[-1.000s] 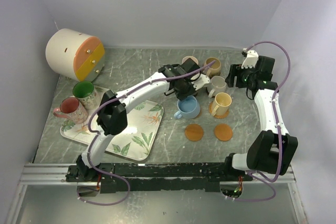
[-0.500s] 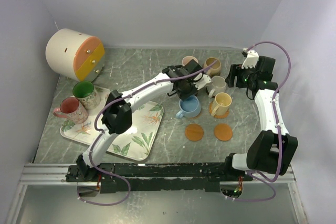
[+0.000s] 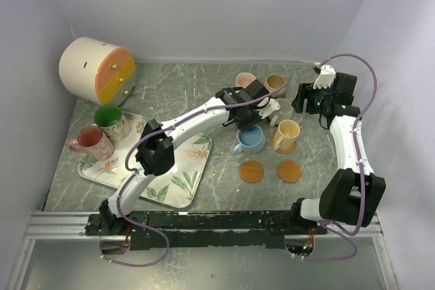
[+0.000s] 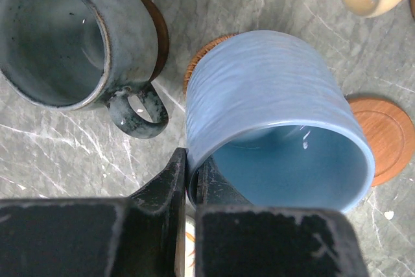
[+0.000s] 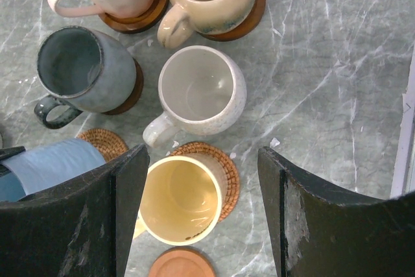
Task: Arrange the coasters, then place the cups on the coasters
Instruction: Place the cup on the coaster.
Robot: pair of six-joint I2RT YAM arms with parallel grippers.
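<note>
Shifting light blue cup [image 4: 272, 95] farther right, left tool [image 4: 192, 163] clamped on its rim

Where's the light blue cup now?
The light blue cup is mid-table in the top view, rim pinched by the left gripper, tilted over a woven coaster beside the dark grey cup.
</note>
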